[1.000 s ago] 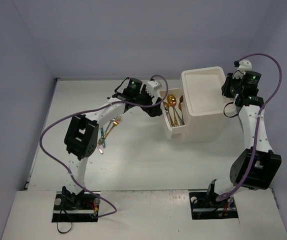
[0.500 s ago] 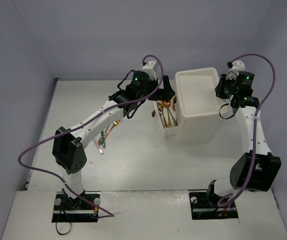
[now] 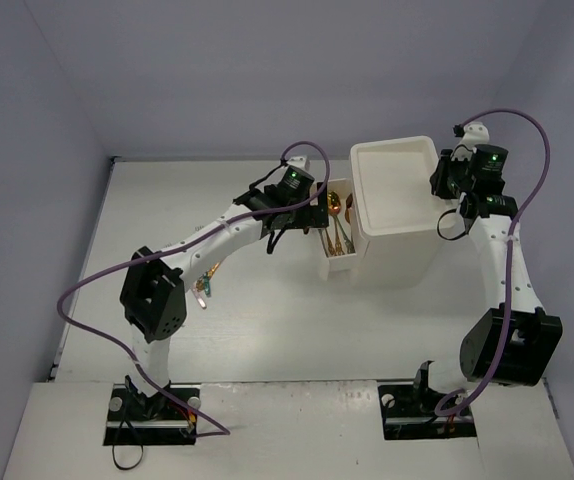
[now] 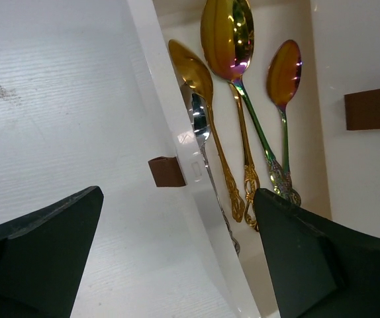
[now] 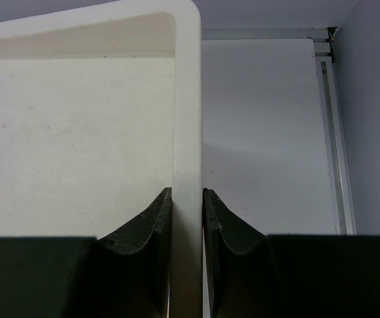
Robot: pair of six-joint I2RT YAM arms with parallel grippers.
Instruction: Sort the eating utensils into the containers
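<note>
Gold, rainbow-tinted spoons (image 4: 233, 46) fill the white drawer (image 4: 167, 93); left end effector (image 4: 177, 199) spread, right end effector (image 5: 186, 199) clamps drawer unit (image 5: 77, 132) rim.

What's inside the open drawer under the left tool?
Five spoons: a large iridescent spoon, two gold spoons, a small orange spoon, and a silver spoon against the drawer wall. Fingers of the left tool hide the rest.

No writing, label, brand mark or number is legible anywhere; the white drawer unit (image 3: 397, 190), its open drawer (image 4: 175, 112) and the spoons (image 4: 226, 33) carry none.
</note>
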